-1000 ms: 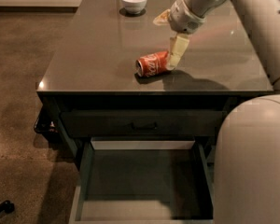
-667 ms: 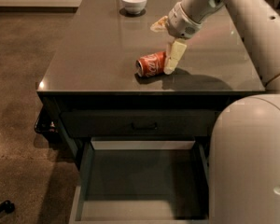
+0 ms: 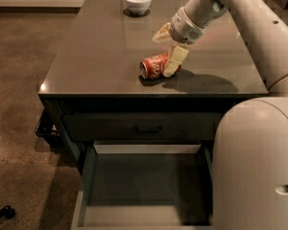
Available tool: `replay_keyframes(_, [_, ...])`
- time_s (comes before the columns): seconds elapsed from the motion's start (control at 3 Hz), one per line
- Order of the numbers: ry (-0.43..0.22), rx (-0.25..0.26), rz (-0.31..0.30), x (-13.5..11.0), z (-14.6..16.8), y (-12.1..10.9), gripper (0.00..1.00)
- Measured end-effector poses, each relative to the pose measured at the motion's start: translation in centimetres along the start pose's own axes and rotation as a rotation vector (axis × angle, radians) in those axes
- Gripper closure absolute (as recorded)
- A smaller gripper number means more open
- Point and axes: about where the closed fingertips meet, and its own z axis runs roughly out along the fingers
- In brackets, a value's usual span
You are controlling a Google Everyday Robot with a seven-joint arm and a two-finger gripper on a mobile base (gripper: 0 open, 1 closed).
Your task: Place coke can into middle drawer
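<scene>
The coke can (image 3: 155, 66) lies on its side on the dark table top (image 3: 96, 56), near the front edge, silver end facing left. My gripper (image 3: 163, 54) is open just above and to the right of it. One pale finger (image 3: 175, 60) is in front of the can's right half, and the other finger (image 3: 161, 33) is raised behind the can. The middle drawer (image 3: 82, 190) is pulled out below the table front, and its dark floor is bare.
A white bowl (image 3: 138, 1) stands at the back of the table. A shut drawer front with a small dark handle (image 3: 149, 129) sits above the open drawer. My pale arm and body (image 3: 254, 152) fill the right side. Brown floor lies to the left.
My gripper has dropped slightly and shifted left, closer to the can. The can and the drawer have not moved.
</scene>
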Motion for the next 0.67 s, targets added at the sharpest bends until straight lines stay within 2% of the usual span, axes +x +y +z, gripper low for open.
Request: replay_keyframes(0.67, [0.000,0.000,0.000,0.00,0.00,0.00,0.65])
